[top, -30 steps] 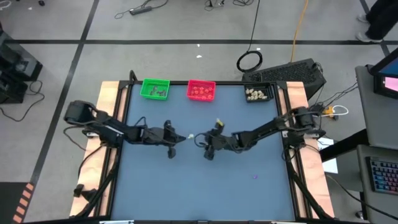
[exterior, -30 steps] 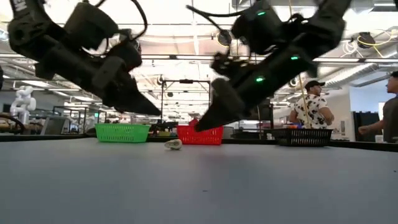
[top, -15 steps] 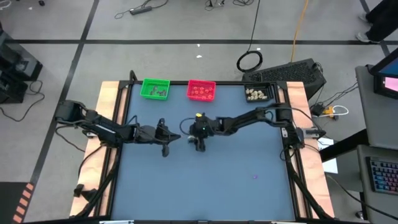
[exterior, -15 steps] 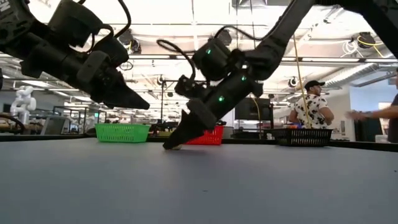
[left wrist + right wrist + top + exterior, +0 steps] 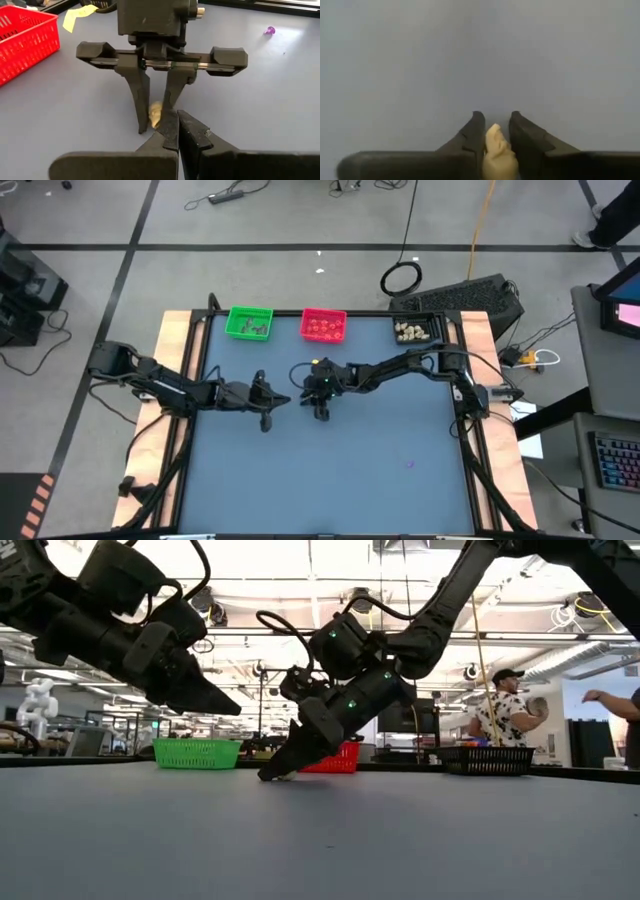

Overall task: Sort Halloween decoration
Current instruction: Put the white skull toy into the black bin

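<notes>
A cream-white trinket of the Halloween decoration lies on the blue-grey table near its middle. My right gripper slants down onto it and is closing on it; the right wrist view shows the trinket between both fingers. My left gripper is shut on nothing, hangs a little above the table just to the trinket's left, and points at it. A purple trinket lies alone toward the near right. My right gripper is closing on the cream trinket's two sides between its fingertips. The fingers come slanting down from the table's right side. Their tips reach the table top, and the trinket rests on the table between them.
Three small trays stand along the far edge: green, red and black, each holding small pieces. The near half of the table holds only the purple trinket. People stand in the room beyond the table.
My right gripper has swung toward the table's left, come down and rolled its wrist, so that its fingers now stand on the cream trinket, which has stayed in place. My left gripper has drawn back a little toward the left edge, still shut.
</notes>
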`<state>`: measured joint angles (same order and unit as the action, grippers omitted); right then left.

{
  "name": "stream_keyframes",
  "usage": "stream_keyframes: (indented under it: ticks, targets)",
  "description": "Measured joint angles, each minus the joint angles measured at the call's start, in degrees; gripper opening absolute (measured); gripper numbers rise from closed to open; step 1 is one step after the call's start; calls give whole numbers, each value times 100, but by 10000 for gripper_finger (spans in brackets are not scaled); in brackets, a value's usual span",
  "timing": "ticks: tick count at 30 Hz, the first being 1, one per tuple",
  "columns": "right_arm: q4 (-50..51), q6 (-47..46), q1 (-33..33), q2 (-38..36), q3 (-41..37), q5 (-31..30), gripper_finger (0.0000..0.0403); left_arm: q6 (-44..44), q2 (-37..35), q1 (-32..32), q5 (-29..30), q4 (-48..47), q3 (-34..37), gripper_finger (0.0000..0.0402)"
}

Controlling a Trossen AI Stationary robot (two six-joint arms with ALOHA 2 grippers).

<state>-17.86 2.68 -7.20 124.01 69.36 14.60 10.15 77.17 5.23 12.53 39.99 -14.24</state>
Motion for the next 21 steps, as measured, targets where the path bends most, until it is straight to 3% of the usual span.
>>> stream_keyframes:
  ticks: [7, 17, 21]
  targets:
    - [-8, 96, 16, -87, -4, 89, 11, -2, 2, 0, 0, 0, 0, 0]
    - [575, 142, 26, -787, -43, 38, 0, -2, 2, 0, -2, -1, 0, 0]
    - [983, 249, 60, -1044, -36, -328, 0, -2, 2, 0, -2, -2, 0, 0]
